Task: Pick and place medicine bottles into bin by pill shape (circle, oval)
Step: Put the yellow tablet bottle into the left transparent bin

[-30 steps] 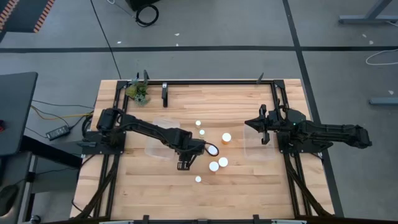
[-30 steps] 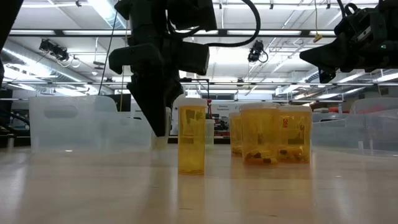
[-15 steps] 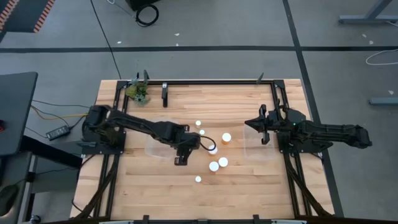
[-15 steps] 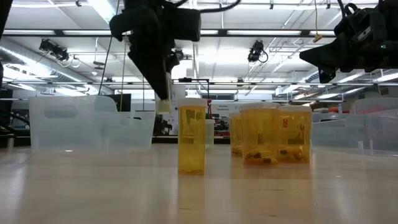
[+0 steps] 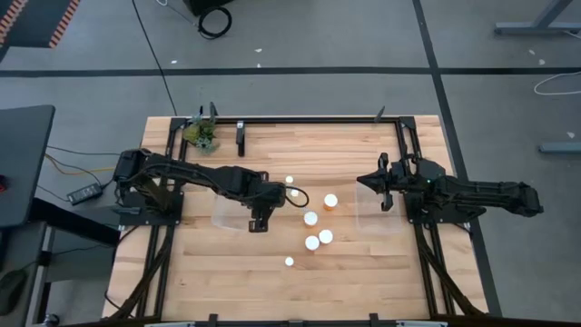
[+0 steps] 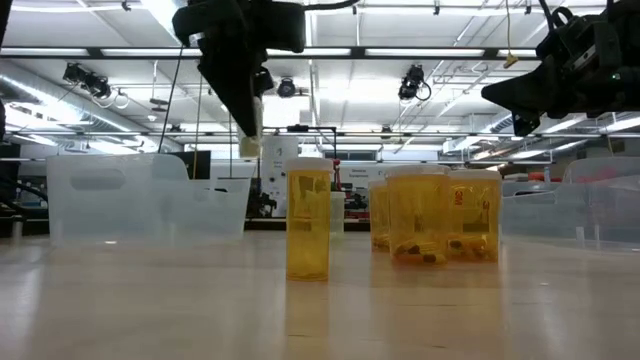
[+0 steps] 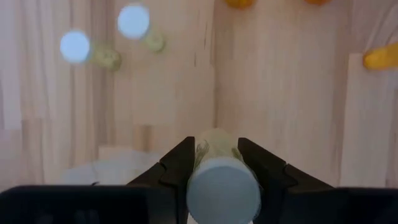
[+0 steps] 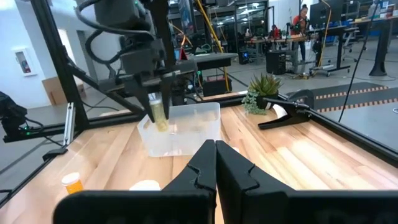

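Note:
My left gripper (image 5: 257, 216) is shut on a small pale amber medicine bottle (image 7: 222, 186) with a white cap, high above the near right part of the clear left bin (image 5: 222, 195). In the low view the bottle (image 6: 248, 145) hangs under the gripper (image 6: 247, 125). Several white-capped amber bottles stand on their bases mid-table, among them one at the cluster's middle (image 5: 310, 218), one farther right (image 5: 330, 201) and one nearest the front edge (image 5: 289, 262). My right gripper (image 5: 386, 186) is shut and empty above the clear right bin (image 5: 374, 216). My left gripper pinches the bottle's amber body (image 7: 214, 146) between its two fingers, just below the cap. The fingers point down and lie along the bottle, with the cap end up toward the wrist. The bottle is lifted clear and its bottom end (image 8: 160, 123) sticks out below the fingertips.
A green plant clump (image 5: 201, 134) and a black post (image 5: 241, 138) stand at the far left inside the black frame rail. The wood near the front edge, below the bottle cluster, is bare. People and desks show in the room beyond the table.
My left gripper has risen from near the table top and gone toward the table's left edge, carrying the bottle away from the cluster to above the left bin. The standing bottles have stayed in place.

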Motion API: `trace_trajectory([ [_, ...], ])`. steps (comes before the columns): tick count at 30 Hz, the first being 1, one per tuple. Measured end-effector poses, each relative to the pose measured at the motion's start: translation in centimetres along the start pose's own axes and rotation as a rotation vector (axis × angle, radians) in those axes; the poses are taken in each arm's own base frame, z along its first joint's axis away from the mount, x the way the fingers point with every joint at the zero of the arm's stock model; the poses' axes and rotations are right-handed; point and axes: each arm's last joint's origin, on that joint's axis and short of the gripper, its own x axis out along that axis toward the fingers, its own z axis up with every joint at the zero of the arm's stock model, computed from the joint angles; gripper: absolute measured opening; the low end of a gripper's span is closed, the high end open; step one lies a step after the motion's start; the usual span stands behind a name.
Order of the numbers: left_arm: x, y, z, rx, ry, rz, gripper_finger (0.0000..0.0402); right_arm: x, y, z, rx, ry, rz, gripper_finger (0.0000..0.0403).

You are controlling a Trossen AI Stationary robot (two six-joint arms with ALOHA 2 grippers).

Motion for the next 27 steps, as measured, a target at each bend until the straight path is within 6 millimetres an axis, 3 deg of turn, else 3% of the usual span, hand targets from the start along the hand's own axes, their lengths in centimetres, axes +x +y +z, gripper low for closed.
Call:
trace_trajectory([
  [10, -0.4, 1.5, -0.9, -0.021, 0.074, 0.081, 0.012, 0.0, 0.0, -0.2, 0.003, 0.021, -0.003, 0.001],
  [27, 4.2, 5.1, -5.2, -0.115, 0.262, 0.146, 0.0121, 0.0, 0.0, -0.2, 0.003, 0.023, -0.003, 0.001],
])
